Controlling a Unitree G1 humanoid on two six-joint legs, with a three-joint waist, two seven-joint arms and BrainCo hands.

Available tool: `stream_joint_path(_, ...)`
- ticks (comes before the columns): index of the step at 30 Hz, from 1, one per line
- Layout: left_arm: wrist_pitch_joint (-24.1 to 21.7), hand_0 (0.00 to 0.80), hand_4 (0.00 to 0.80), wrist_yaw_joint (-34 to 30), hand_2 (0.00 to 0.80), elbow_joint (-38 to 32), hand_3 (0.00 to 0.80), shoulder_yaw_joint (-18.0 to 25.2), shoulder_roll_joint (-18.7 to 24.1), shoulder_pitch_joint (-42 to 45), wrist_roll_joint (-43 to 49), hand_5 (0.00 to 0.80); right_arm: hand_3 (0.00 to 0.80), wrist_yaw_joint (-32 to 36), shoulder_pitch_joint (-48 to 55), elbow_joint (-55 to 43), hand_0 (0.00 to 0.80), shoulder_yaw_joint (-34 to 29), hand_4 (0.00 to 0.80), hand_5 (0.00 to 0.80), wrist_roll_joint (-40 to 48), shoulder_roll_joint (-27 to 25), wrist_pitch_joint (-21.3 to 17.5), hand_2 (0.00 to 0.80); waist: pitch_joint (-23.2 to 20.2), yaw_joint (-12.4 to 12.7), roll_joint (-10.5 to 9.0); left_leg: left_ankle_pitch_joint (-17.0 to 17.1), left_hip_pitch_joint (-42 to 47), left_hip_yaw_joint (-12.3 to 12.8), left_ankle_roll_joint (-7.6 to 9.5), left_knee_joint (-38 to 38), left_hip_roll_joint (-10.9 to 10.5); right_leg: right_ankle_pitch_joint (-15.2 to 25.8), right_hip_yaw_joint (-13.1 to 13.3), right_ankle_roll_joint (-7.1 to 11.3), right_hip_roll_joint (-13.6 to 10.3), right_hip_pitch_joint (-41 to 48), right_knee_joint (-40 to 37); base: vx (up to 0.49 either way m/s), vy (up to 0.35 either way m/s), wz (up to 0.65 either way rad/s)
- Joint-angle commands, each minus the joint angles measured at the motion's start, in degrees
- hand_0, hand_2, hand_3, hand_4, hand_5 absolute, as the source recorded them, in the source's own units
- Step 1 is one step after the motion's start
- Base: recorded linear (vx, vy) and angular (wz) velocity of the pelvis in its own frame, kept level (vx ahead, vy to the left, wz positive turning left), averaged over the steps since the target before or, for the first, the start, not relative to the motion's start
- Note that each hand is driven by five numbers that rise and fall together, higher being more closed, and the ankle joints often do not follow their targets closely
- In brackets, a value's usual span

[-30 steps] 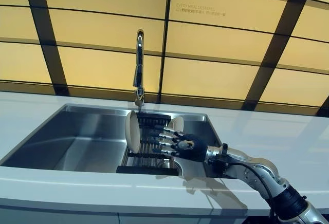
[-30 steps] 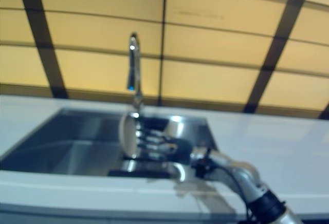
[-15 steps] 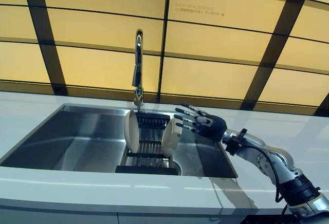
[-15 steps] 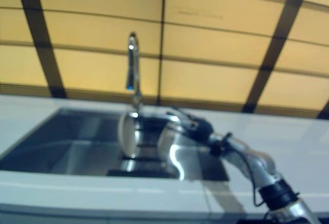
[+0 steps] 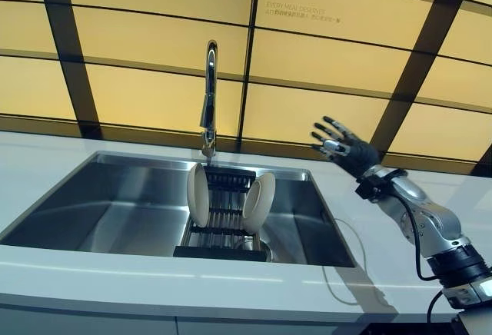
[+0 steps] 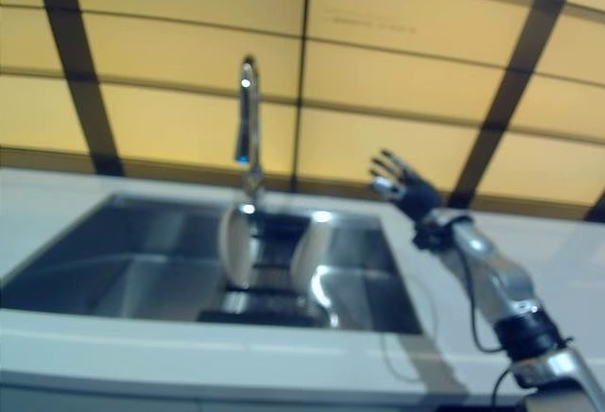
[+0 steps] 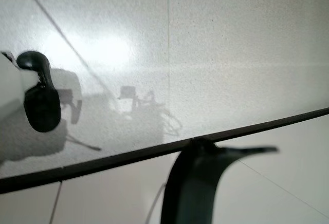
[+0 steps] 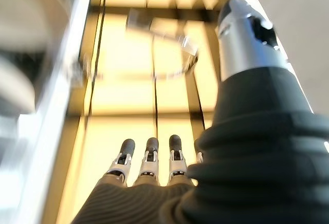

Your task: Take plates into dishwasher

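Two white plates stand on edge in a black rack [image 5: 223, 231] inside the steel sink [image 5: 115, 208]. The left plate [image 5: 197, 194] is upright. The right plate [image 5: 258, 201] leans to the right. My right hand [image 5: 344, 146] is open and empty with fingers spread, raised above the counter right of the sink, apart from both plates. Its straight fingers [image 8: 149, 157] show in the right wrist view. In the left wrist view only one dark-tipped finger [image 7: 38, 100] of my left hand shows, over a pale floor.
A tall chrome tap [image 5: 208, 97] stands behind the sink, just behind the rack. White counter [image 5: 400, 266] runs round the sink on all sides. A yellow panelled wall [image 5: 154, 35] with dark bars closes off the back.
My right hand has let go of the right plate in the rack and risen up and to the right, out of the sink. The plate stays leaning in the rack.
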Motion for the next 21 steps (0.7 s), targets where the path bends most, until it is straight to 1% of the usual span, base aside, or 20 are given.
stream_joint_path(1, 1.8, 0.0, 0.0, 0.2, 0.0, 0.9, 0.0, -0.7, 0.7, -2.8, 2.1, 0.0, 0.0, -2.9, -9.2, 5.0, 0.0, -1.0, 0.0, 0.0, -13.6, -7.2, -3.8, 0.0, -0.7, 1.6, 0.03, -6.0, 0.9, -0.5, 1.85, 2.3, -1.8, -2.1, 0.2, 4.2, -1.0, -0.9, 3.8, 0.0, 0.0, 0.0)
stream_joint_path(2, 1.9, 0.0, 0.0, 0.2, 0.0, 0.8, 0.0, -0.7, 0.7, -2.9, 2.2, 0.0, 0.0, -3.0, -9.4, 5.2, 0.0, -0.6, 0.0, 0.0, -13.9, -7.8, -3.0, 0.0, -0.7, 1.6, 0.01, -5.9, 0.9, -0.5, 1.86, 2.3, -1.8, -2.0, 0.1, 4.19, -1.0, -0.9, 3.8, 0.0, 0.0, 0.0)
stream_joint_path(3, 2.1, 0.0, 0.0, 0.3, 0.0, 0.5, 0.0, -0.8, 0.8, -3.0, 2.1, 0.0, 0.0, -1.4, -10.0, 6.1, 0.0, 0.4, 0.0, 0.0, -13.5, -9.1, 0.3, 0.0, -0.5, 1.6, -0.1, -5.8, 0.8, -0.6, 1.87, 2.4, -1.9, -1.9, 0.2, 4.18, -1.0, -0.9, 3.8, 0.0, 0.0, 0.0)
stream_joint_path(4, 2.3, 0.0, 0.0, 0.1, 0.0, 0.3, 0.0, -0.7, 1.1, -3.1, 2.2, 0.0, 0.0, 0.6, -10.2, 7.1, 0.0, 1.7, 0.0, 0.0, -13.1, -9.9, 1.7, 0.0, -0.3, 1.7, -0.22, -5.8, 0.6, -0.6, 1.84, 2.4, -1.9, -1.9, 0.0, 4.15, -1.1, -1.0, 3.8, 0.0, 0.0, 0.0)
stream_joint_path(6, 2.3, 0.0, 0.0, 0.1, 0.0, 0.2, 0.0, -0.7, 1.1, -3.2, 2.3, 0.0, 0.0, 0.9, -10.3, 7.2, 0.0, 1.9, 0.0, 0.0, -13.1, -9.9, 2.2, 0.0, -0.2, 1.6, -0.21, -5.8, 0.6, -0.6, 1.83, 2.5, -1.9, -1.9, 0.0, 4.15, -1.1, -1.0, 3.8, 0.0, 0.0, 0.0)
stream_joint_path(7, 2.5, 0.0, 0.0, -0.1, 0.0, 0.1, 0.0, -0.7, 1.3, -3.4, 2.4, 0.0, 0.0, 1.1, -10.3, 7.6, 0.0, 2.6, 0.0, 0.0, -12.7, -10.0, 3.8, 0.0, -0.1, 1.7, -0.22, -5.8, 0.5, -0.5, 1.83, 2.5, -1.8, -1.8, -0.1, 4.15, -1.2, -1.1, 3.8, 0.0, 0.0, 0.0)
stream_joint_path(11, 2.8, 0.0, 0.0, -0.5, 0.0, 0.0, 0.0, -0.9, 1.8, -4.3, 2.4, 0.0, 0.0, 5.2, -11.8, 10.3, 0.0, 5.8, 0.0, 0.0, -10.1, -8.5, 10.6, 0.0, 0.5, 1.9, -0.31, -5.6, 0.4, -0.5, 1.81, 2.4, -1.9, -1.7, -0.4, 4.03, -1.3, -1.2, 3.8, 0.0, 0.0, 0.0)
stream_joint_path(14, 3.2, 0.0, 0.0, -0.7, 0.0, -0.2, 0.0, -1.1, 2.1, -4.8, 2.5, 0.0, 0.0, 7.6, -12.7, 12.4, 0.0, 7.8, 0.0, 0.0, -8.2, -7.2, 13.9, 0.0, 0.8, 2.2, -0.45, -5.6, 0.2, -0.5, 1.76, 2.5, -1.8, -1.7, -0.8, 3.98, -1.4, -1.3, 3.9, 0.0, 0.0, 0.0)
stream_joint_path(19, 3.2, 0.0, 0.0, -0.8, 0.0, -0.3, 0.0, -1.1, 2.3, -4.9, 2.5, 0.0, 0.0, 8.4, -13.0, 13.1, 0.0, 8.5, 0.0, 0.0, -7.7, -6.2, 14.9, 0.0, 1.0, 2.4, -0.46, -5.5, 0.1, -0.5, 1.73, 2.6, -1.8, -1.7, -1.0, 4.01, -1.5, -1.4, 4.0, 0.0, 0.0, 0.0)
stream_joint_path(20, 3.1, 0.0, 0.0, -0.9, 0.0, -0.3, 0.0, -1.2, 2.4, -4.8, 2.6, 0.0, 0.0, 9.1, -13.2, 13.4, 0.0, 9.0, 0.0, 0.0, -8.5, -5.9, 14.1, 0.0, 1.1, 2.5, -0.5, -5.5, 0.1, -0.5, 1.73, 2.5, -1.8, -1.7, -1.0, 4.02, -1.5, -1.5, 4.0, 0.009, 0.001, 0.04)
stream_joint_path(21, 3.2, 0.0, 0.0, -1.0, 0.0, -0.5, 0.0, -1.0, 2.5, -4.8, 2.9, 0.0, 0.0, 9.1, -13.7, 12.8, 0.0, 9.9, 0.0, 0.0, -13.3, -5.7, 11.8, 0.0, 1.1, 2.6, -0.54, -5.5, -0.1, -0.5, 1.73, 2.6, -1.8, -1.6, -1.0, 4.07, -1.5, -1.6, 4.0, 0.016, 0.005, 0.04)
